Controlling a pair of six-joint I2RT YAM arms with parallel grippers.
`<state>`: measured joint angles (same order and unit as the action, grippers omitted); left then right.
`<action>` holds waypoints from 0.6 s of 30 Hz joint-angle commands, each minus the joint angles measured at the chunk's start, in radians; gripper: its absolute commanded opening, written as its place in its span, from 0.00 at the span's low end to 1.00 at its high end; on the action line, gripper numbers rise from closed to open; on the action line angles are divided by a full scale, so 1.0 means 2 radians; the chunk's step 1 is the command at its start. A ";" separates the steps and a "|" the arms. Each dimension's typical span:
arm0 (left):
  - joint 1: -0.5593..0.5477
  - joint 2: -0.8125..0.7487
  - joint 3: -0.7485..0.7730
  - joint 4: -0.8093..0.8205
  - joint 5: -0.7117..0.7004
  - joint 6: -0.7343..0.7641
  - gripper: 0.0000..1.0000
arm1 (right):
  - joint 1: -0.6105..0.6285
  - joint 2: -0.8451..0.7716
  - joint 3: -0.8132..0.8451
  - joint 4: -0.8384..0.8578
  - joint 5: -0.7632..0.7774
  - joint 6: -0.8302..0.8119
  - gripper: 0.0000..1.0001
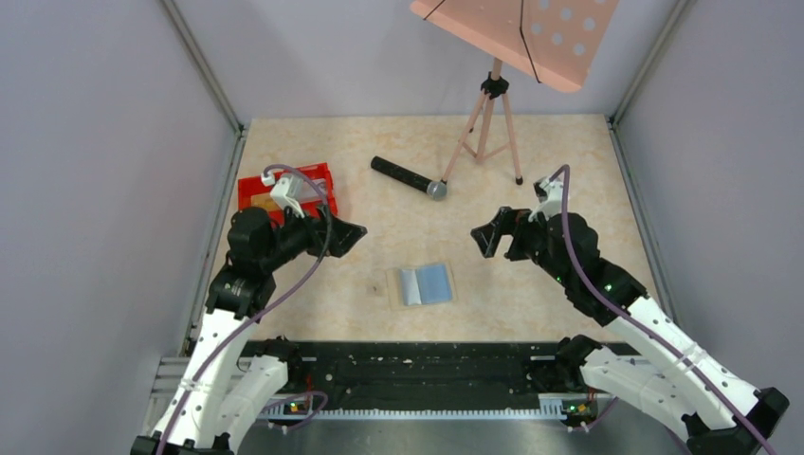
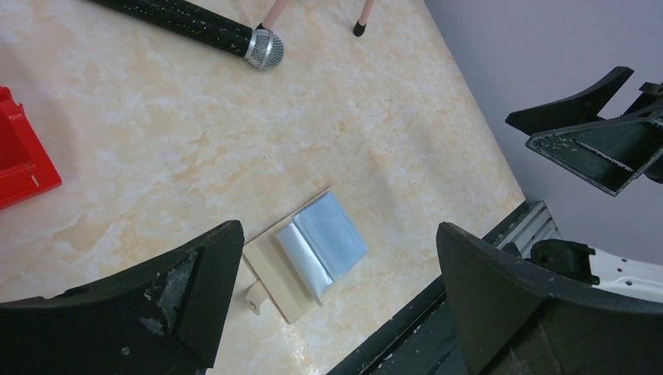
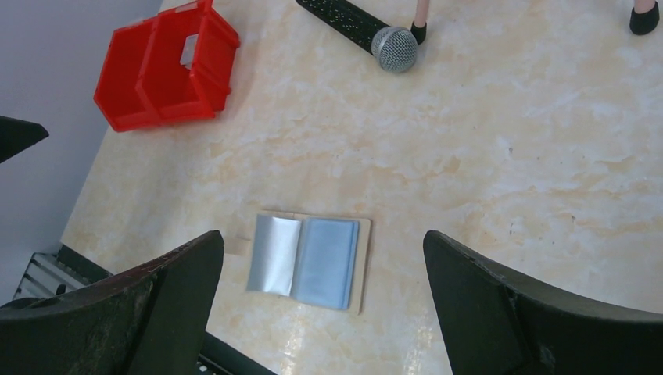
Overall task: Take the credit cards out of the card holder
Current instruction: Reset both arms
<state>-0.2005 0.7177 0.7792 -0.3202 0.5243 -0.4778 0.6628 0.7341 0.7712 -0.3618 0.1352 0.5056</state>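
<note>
While the left gripper point(image 1: 349, 230) and right gripper point(image 1: 485, 237) are held apart, empty, flanking the open card holder point(image 1: 424, 284), extraction is judged unstarted; a credit card's edge must be pinched next.

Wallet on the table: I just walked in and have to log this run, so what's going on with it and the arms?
Nothing is being held yet. The wallet lies open and flat on the table, near the arms' bases. The left gripper and right gripper hang above the table on either side of it, both open, touching nothing. The wallet's left panel looks silvery, perhaps a card; none is clearly pulled out. A red tray sits behind the left arm.
</note>
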 commanded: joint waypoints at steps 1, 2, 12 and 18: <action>-0.002 -0.024 -0.011 0.020 -0.016 0.002 0.99 | -0.002 -0.006 -0.001 0.010 0.019 0.011 0.99; -0.002 -0.027 -0.013 0.018 -0.018 0.004 0.99 | -0.002 -0.007 -0.002 0.010 0.021 0.013 0.99; -0.002 -0.037 -0.017 0.010 -0.022 0.007 0.99 | -0.002 -0.007 -0.006 0.010 0.025 0.016 0.98; -0.002 -0.032 -0.019 0.011 -0.021 0.006 0.99 | -0.001 -0.010 -0.012 0.010 0.030 0.016 0.98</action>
<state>-0.2005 0.6571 0.7486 -0.3222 0.4847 -0.4728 0.6628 0.7326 0.7547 -0.3634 0.1696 0.5282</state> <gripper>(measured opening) 0.990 0.985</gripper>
